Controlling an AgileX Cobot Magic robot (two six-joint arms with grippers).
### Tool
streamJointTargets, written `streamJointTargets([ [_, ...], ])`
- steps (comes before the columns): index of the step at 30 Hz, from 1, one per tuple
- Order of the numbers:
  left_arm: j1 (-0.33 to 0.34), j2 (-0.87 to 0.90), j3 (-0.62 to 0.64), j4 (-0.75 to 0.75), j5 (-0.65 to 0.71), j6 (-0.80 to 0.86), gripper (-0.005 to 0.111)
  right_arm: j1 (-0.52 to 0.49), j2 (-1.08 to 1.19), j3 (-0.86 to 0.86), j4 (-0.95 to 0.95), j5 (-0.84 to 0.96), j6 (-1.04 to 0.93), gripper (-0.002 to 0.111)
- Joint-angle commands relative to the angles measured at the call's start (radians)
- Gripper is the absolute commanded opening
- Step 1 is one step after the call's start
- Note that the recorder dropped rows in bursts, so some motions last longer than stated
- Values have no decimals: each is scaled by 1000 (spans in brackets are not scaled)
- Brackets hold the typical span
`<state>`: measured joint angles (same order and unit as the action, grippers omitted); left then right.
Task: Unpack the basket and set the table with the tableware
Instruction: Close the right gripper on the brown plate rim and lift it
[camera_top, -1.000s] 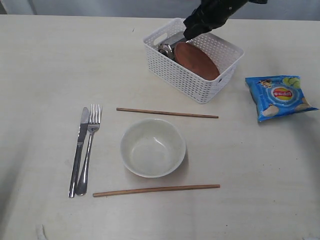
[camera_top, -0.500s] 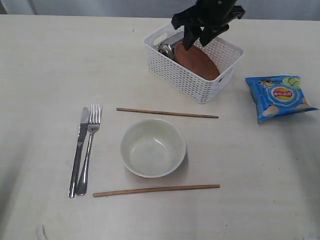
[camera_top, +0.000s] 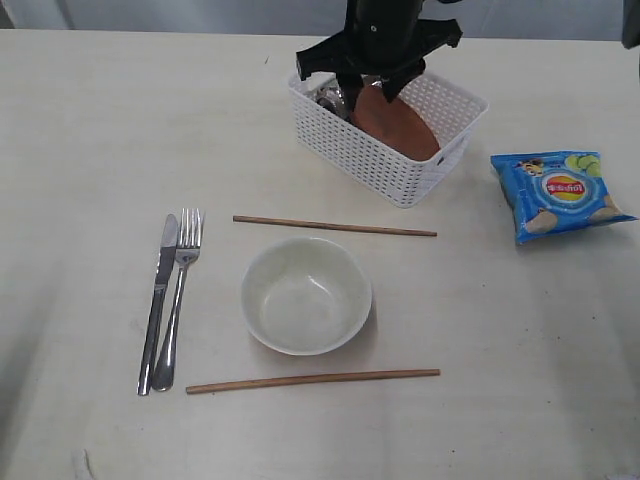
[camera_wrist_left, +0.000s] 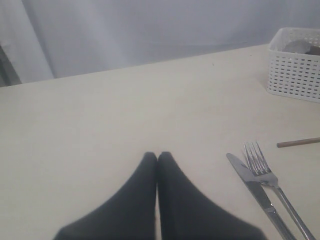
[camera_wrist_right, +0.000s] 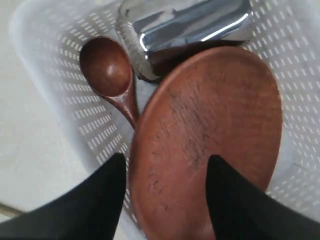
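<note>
white lattice-perforated plastic basket, reddish-brown round wooden plate with dark scuffs, dark red wooden spoon, shiny steel cup, white round bowl, blue chip bag with red-yellow logo, pale cream tabletop

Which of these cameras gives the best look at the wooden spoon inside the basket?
The right wrist view: the wooden spoon lies in plain sight, next to the plate. The exterior view does not show it clearly; the left wrist view shows only a corner of the basket.
</note>
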<state>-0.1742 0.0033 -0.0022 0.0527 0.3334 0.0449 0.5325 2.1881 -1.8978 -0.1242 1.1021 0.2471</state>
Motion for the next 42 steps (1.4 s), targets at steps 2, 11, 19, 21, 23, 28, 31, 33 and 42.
streamJointTargets([
  [2,2,-3,2,-1,-4,0,0,10,14,3,-13,-11,61,48],
  [11,2,-3,2,-1,-4,0,0,16,29,3,-72,-49,142,48],
  [19,2,-3,2,-1,-4,0,0,18,70,3,-72,-41,150,48],
  [21,2,-3,2,-1,-4,0,0,18,74,3,-86,-31,150,47],
  [23,2,-3,2,-1,-4,0,0,18,77,3,-119,-13,150,39],
  [28,2,-3,2,-1,-4,0,0,18,75,3,-211,-19,100,0],
  [31,2,-3,2,-1,-4,0,0,18,74,-20,-268,-25,79,0],
  [33,2,-3,2,-1,-4,0,0,18,74,-60,-296,-15,47,0],
  [42,2,-3,2,-1,-4,0,0,14,74,-235,-465,68,-5,0],
])
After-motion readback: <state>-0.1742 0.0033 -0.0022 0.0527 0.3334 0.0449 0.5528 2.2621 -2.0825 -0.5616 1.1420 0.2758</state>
